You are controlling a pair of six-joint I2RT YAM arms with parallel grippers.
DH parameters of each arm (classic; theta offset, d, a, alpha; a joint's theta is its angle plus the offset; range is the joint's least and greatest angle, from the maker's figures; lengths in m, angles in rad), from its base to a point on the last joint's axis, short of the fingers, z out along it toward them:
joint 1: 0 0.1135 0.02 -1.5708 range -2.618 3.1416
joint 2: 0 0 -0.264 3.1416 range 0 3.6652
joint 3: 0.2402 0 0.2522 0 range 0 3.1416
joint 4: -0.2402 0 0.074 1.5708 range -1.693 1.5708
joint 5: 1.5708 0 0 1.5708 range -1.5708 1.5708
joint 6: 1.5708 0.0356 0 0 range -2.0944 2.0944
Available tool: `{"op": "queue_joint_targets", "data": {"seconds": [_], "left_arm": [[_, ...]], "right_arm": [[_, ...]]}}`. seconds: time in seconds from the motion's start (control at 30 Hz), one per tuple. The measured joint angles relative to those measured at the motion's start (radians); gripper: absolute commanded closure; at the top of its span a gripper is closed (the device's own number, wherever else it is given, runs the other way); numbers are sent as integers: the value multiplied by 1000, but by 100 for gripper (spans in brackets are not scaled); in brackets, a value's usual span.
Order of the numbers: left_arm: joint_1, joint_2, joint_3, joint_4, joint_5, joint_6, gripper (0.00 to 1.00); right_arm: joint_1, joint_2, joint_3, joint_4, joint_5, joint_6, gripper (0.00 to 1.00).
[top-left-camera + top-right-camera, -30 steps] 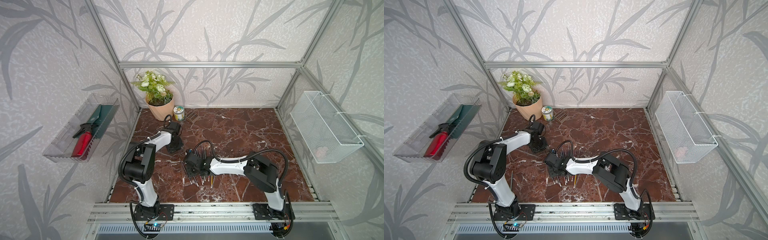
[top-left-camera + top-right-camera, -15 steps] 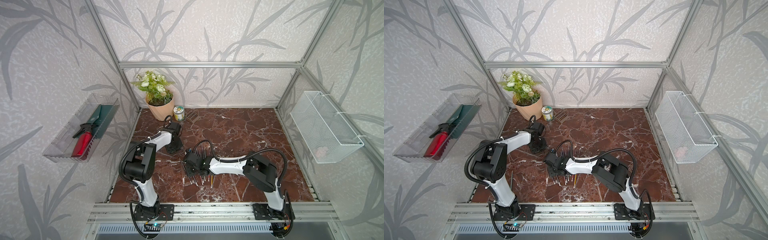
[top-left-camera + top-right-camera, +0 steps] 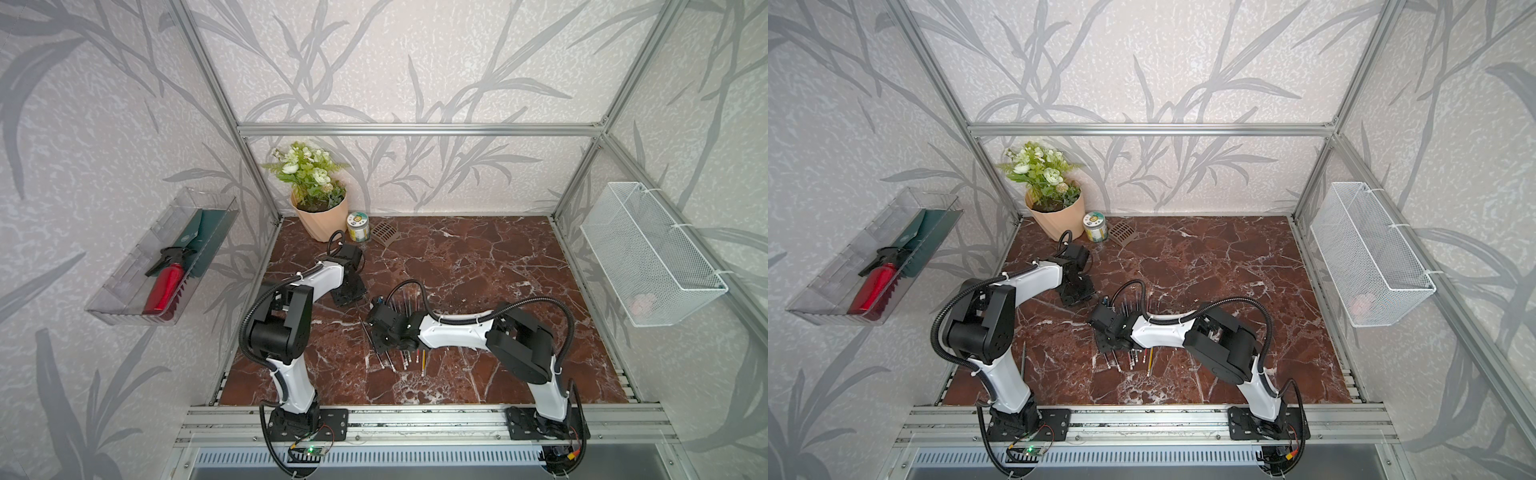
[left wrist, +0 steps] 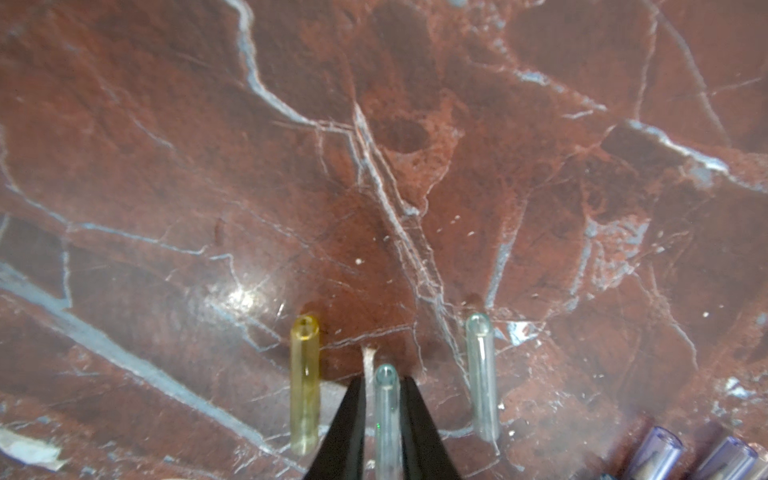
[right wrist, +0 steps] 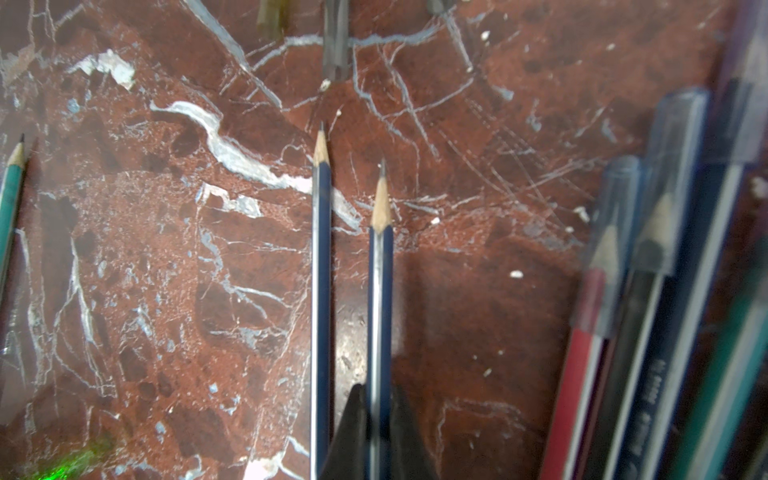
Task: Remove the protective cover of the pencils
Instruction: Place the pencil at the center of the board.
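Red-brown marble desk (image 3: pixel 478 257) carries everything. We see the pencils (image 3: pixel 401 359) bunched near-centre, just under the right arm's wrist, eraser ends twd the near edge.

R hand (image 5: pixel 376 388) is clamped on a dark blue pencil (image 5: pixel 380 270) w/ a bare tip. A second blue pencil (image 5: pixel 321 249), also bare, lies just beside it, parallel. In the right wrist view more pencils carry bluish see-through caps (image 5: pixel 619 208) over their tips, so covers are still on there. A green pencil (image 5: pixel 9 195) w/ bare tip lies apart from the rest.

L hand (image 4: pixel 382 380) sits left of centre, farther back than the R hand, low over the desk. Its fingers (image 4: pixel 349 424) flank a clear cap (image 4: pixel 386 415). There's a sliver of gap on one side, so we can't tell if it's pinched or loose. A yellow cap (image 4: pixel 305 386) and a second clear cap (image 4: pixel 482 374) lie either side of it, apart, on the desk.

Far-left corner: flower pot (image 3: pixel 320 220) w/ small jar (image 3: pixel 358 226) beside it. Wire basket (image 3: pixel 648 253) hangs on the right wall.
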Motion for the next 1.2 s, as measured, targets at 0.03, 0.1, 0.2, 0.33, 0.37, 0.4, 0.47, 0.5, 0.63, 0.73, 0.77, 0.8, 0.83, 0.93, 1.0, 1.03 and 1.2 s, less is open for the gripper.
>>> {"op": "queue_joint_targets", "data": {"seconds": [0.03,0.1,0.2,0.33,0.37,0.4,0.47,0.5,0.63,0.73,0.77,0.8,0.83,0.93,1.0,1.03,1.2], "left_arm": [[0,0,0,0,0,0,80],[0,0,0,0,1,0,80],[0,0,0,1,2,0,80],[0,0,0,3,11,0,80],[-1,0,0,5,13,0,79],[-1,0,0,6,16,0,79],[-1,0,0,6,19,0,79],[-1,0,0,6,19,0,79],[-1,-4,-1,13,20,0,80],[-1,-21,-12,24,19,0,79],[-1,-29,-16,26,19,0,79],[-1,-38,-21,29,19,0,79],[-1,-47,-27,32,19,0,79],[-1,-76,-41,39,19,0,79],[-1,-91,-47,45,17,-1,79],[-1,-98,-49,50,17,-1,79],[-1,-134,-72,68,14,-1,80]], "right_arm": [[0,0,0,0,0,0,89],[0,2,2,-1,1,1,88],[-1,11,15,-3,4,1,85],[-2,14,20,-3,4,1,83],[-2,14,21,-3,4,1,82],[-2,14,21,-3,4,1,82],[-2,14,21,-3,4,1,81],[-2,14,21,-3,4,1,81],[-2,14,21,-2,4,1,78],[-2,13,21,1,3,-4,74],[-2,13,21,1,2,-6,74],[-2,11,21,-2,2,-8,73],[-2,9,21,-6,2,-11,73],[-3,-3,17,-27,1,-23,71],[-4,-22,6,-40,0,-27,69],[-5,-38,-1,-48,0,-28,68],[-6,-154,-60,-57,9,-31,67]]}}
